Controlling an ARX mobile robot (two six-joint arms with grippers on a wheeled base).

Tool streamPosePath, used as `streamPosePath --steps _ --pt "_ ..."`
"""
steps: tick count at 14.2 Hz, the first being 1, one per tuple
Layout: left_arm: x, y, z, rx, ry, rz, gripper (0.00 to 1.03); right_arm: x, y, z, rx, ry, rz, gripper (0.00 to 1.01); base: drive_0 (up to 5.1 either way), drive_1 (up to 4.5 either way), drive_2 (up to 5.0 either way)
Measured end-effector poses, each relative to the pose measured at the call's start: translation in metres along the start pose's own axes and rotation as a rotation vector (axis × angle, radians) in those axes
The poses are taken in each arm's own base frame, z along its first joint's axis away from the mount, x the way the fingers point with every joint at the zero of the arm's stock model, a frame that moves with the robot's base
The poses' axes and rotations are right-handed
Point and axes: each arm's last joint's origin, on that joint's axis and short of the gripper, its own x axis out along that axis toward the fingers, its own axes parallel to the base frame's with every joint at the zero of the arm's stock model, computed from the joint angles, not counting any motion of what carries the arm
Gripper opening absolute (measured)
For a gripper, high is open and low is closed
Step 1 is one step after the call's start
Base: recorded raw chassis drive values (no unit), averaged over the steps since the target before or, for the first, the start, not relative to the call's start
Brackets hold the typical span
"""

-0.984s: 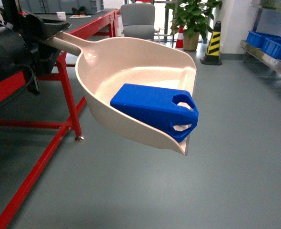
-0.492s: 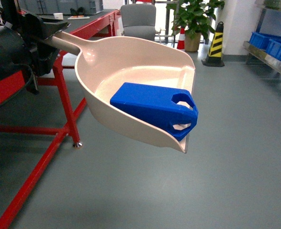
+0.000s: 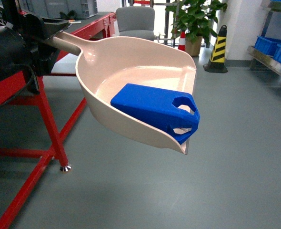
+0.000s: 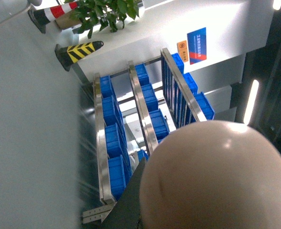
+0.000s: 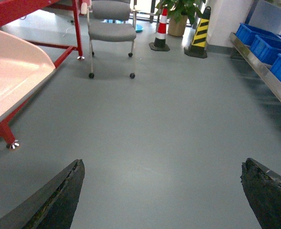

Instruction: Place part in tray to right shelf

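The beige tray (image 3: 131, 71) hangs in the air in the head view, and my left gripper (image 3: 44, 34) is shut on its long handle at the upper left. The blue part (image 3: 155, 111) lies inside the tray, its lug end resting at the front lip. From the left wrist, the tray's rounded back (image 4: 216, 176) fills the lower right. The right shelf (image 3: 274, 59) stands far off at the right edge, holding blue crates; its steel rails (image 4: 100, 143) also show beyond the tray. My right gripper (image 5: 164, 191) is open over bare floor, holding nothing.
A red-framed table (image 3: 50, 129) stands close on the left, one foot on the floor. A grey office chair (image 5: 111, 29), a potted plant (image 3: 193, 19) and striped cones (image 3: 218, 47) stand at the back. Grey floor (image 3: 226, 181) stretches toward the shelf.
The background has shifted: the red table's leg slid down and left in the head view and the shelf edged right. Tray and part kept their place in the view.
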Motion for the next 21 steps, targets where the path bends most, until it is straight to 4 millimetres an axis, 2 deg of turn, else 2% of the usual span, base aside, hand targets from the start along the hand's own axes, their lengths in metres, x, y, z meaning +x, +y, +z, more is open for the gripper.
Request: streamPosePath --steps 16,21 --pt "-0.0001 0.0001 0.0002 0.0 0.002 0.0 0.14 -0.0001 -0.0001 0.0006 0.0 -0.006 -0.001 0.98 0.0 4.37 -4.3" --pt "-0.0003 0.0 0.0024 0.003 -0.012 -0.001 0.14 0.0003 0.0001 0.0001 0.0 -0.001 0.002 0.98 -1.5 -1.48 -1.5"
